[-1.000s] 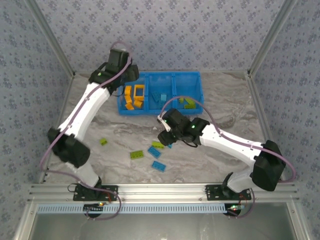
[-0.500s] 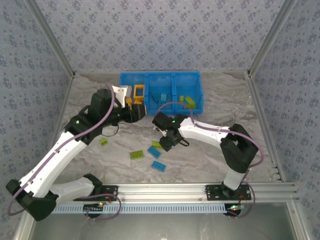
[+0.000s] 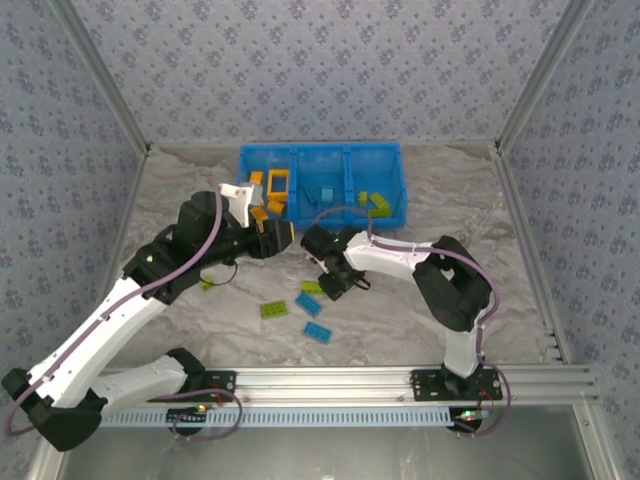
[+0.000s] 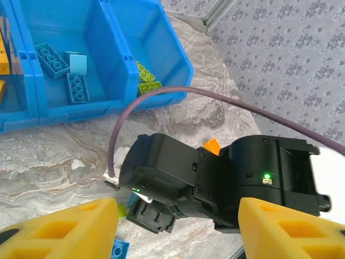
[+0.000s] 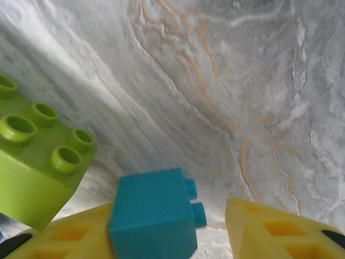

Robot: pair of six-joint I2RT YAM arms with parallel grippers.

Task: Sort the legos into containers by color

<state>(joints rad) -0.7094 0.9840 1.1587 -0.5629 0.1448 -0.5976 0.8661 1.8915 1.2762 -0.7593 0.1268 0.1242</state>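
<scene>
Loose legos point(image 3: 273, 309): blue and lime pieces lie scattered on the table toward the near edge, mid-width. Some sit close to each other, so there is a risk of knocking them here with the right arm already low among them.
Right gripper point(image 5: 172, 216): low over the table centre, jaws spread around a blue brick point(image 5: 153, 218) and not yet clamped on it.
Blue brick: it rests against one finger point(image 5: 81, 232) with open table between it and the other finger point(image 5: 269, 232). Caught this far off-centre, it will likely twist or squirt out as the jaws close.
Lime brick point(image 5: 38, 167): just beside the blue one, outside the jaws. A closing or lifting finger could shove it away or drag it up with the blue brick.
Left gripper point(image 4: 178, 210): spread and empty, hovering close over the right arm's wrist point(image 4: 226, 172). A lift by the right arm into this space would probably knock the two arms together.
Purple cable point(image 4: 161, 91): it loops off the right wrist between the left gripper and the bin, where a finger could snag it.
Bin point(image 3: 320, 148): at the far edge of the table, with orange, blue and lime pieces in separate compartments. The blue brick belongs in the middle compartment point(image 4: 102, 48), and a loose grip could drop it short or into a neighbouring one.
</scene>
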